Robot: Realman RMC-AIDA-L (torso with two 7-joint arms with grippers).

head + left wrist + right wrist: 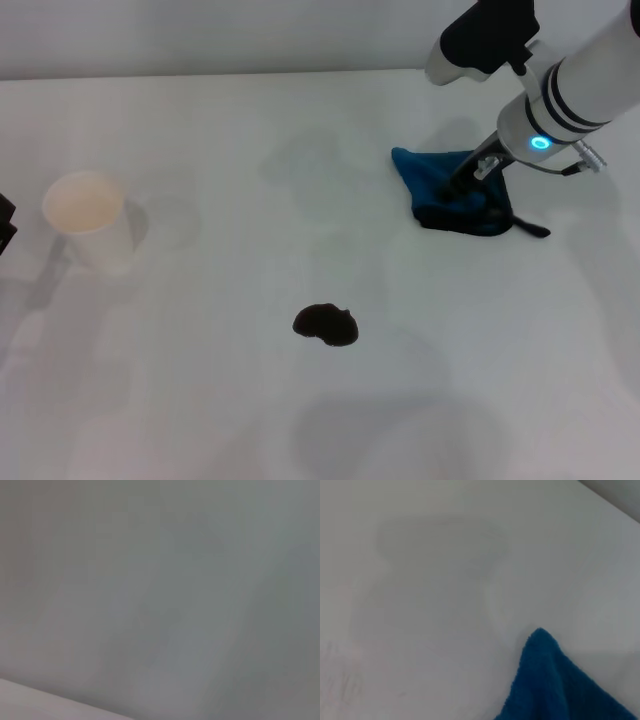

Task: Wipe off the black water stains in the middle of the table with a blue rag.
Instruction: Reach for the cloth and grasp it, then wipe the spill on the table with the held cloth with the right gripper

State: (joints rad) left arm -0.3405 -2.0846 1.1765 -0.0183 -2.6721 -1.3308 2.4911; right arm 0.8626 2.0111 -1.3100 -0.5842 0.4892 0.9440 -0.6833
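My right gripper [470, 182] sat down on the blue rag [440, 185], upper right of frame; grip state unclear. A black water stain [326, 324] lay lower centre on the bench [200, 380], well apart.

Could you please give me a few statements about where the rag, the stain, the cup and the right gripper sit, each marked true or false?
1. The bright blue soft rag covers the glossy black stain. False: they lie apart on the white table.
2. The right gripper is at the rag. True.
3. The white paper cup lies tipped over. False: it stands upright.
4. The cup stands on the robot's left, away from the stain. True.
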